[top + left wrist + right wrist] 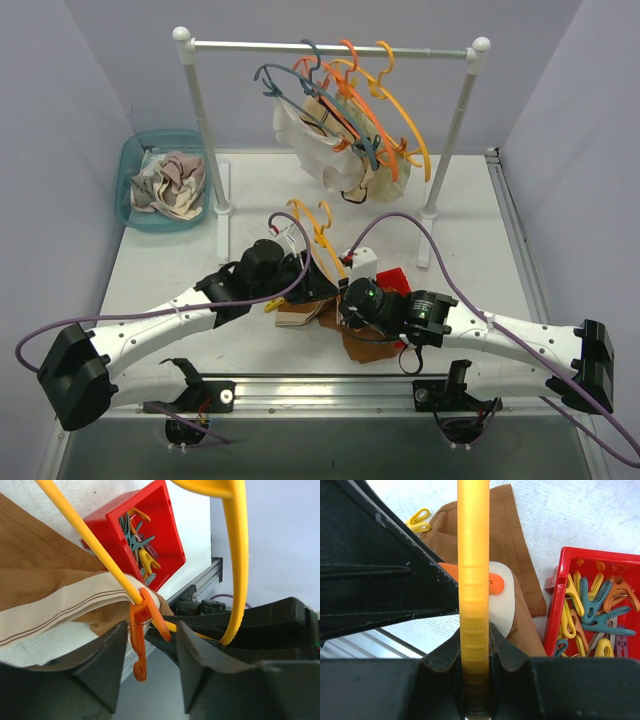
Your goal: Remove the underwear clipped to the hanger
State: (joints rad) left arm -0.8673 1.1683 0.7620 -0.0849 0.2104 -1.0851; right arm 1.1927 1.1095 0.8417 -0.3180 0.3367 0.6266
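Left wrist view, nearest item: the left gripper point(150, 642) stands spread, one finger on each side of an orange clothespin point(138, 647), with a visible gap on both sides. No squeeze is applied. The clothespin bites the cream waistband point(60, 610) of the brown underwear point(35, 555) onto the thin bar of the yellow hanger point(235, 555). In the right wrist view the right gripper point(472, 647) is pressed together on that hanger's bar, over the table point(580, 510). The garment trails down onto the table at centre frame.

Judged step: pinching the clothespin open to free the garment. Recommendations:
- Close on the clothespin's tail ends, below the bar, not on its biting end or the fabric.
- Squeeze squarely so the pin does not twist out.
- Draw it off along its own length, away from the bar.
- Hold the hanger firm with the right gripper.

Risk: the waistband dragging along with the pin.

Beyond, the red box point(167, 540) of loose clothespins sits near, at upper centre of the left wrist frame. It is a fit place for the freed pin.

Farthest, in the top external view, more underwear point(330, 150) hangs from the rail point(330, 46) at upper centre. A teal basket point(124, 180) at upper left holds a pile of garments.
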